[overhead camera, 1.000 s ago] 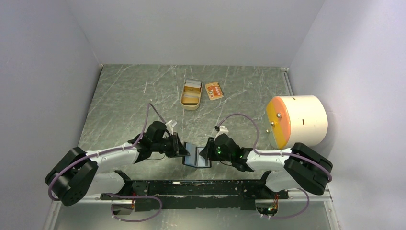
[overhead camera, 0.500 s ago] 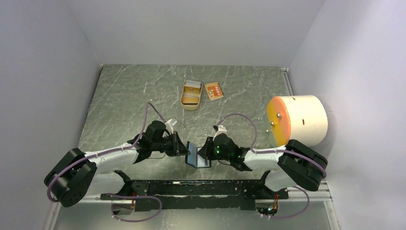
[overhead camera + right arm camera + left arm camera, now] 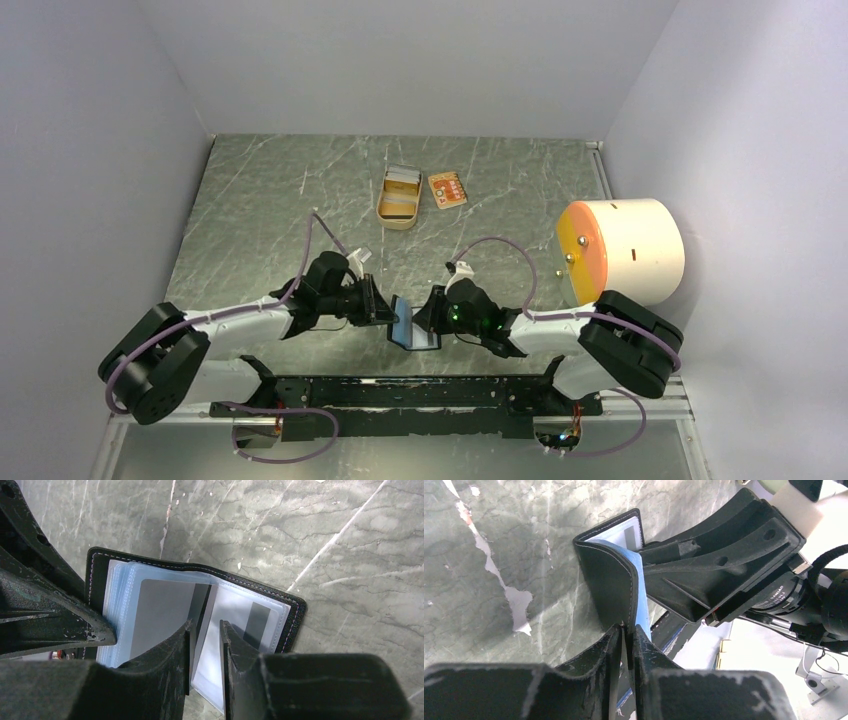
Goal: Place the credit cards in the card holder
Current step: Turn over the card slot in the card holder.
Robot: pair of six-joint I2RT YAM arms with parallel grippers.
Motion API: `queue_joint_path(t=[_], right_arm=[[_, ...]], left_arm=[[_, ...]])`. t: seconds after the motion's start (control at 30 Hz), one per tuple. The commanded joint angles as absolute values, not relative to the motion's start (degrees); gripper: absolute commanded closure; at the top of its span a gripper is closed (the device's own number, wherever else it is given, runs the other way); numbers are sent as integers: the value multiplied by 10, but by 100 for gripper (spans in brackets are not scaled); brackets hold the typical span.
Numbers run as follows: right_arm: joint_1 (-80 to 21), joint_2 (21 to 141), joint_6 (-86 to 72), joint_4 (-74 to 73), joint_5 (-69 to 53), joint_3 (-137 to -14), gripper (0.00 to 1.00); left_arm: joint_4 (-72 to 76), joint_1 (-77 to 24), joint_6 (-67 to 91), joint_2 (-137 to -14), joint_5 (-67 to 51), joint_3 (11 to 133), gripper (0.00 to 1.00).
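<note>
The black card holder (image 3: 409,326) with blue lining rests half open between both grippers, near the table's front edge. My left gripper (image 3: 626,628) is shut on the edge of its upright black cover (image 3: 606,580). My right gripper (image 3: 206,630) is part open over the clear sleeves (image 3: 235,615) on the other half. A grey rectangle, possibly a card (image 3: 162,609), shows inside one sleeve. A tan-orange credit card (image 3: 447,189) lies flat at the back of the table, far from both grippers.
A tan-gold oblong tin (image 3: 398,198) stands open beside the orange card, with something pale in its far end. A big cream cylinder with an orange face (image 3: 620,252) sits at the right edge. Grey walls close in the marble table (image 3: 260,220).
The card holder has folded narrower, its left cover raised more upright by the left gripper. The right gripper has shifted slightly left with its half.
</note>
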State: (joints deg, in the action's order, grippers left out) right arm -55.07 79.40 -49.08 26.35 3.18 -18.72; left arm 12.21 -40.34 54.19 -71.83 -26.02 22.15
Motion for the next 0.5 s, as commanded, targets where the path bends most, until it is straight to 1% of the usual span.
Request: queue_joint_path(t=[0.0,0.03,0.13,0.47], right_arm=[[-548,802,-488,234,39,-173,71],[-548,802,-490,236,40,-172,71],[-548,803,-490,241,44,-170,69],[-548,821,-486,251,34,-170,70]], left_arm=[[97,-408,527,-727,-230,240,79],[95,-408,526,-727,-228,242,76],[90,-409,521,-735,-228,252,75],[104,-421,523,-778,-225,265,73]])
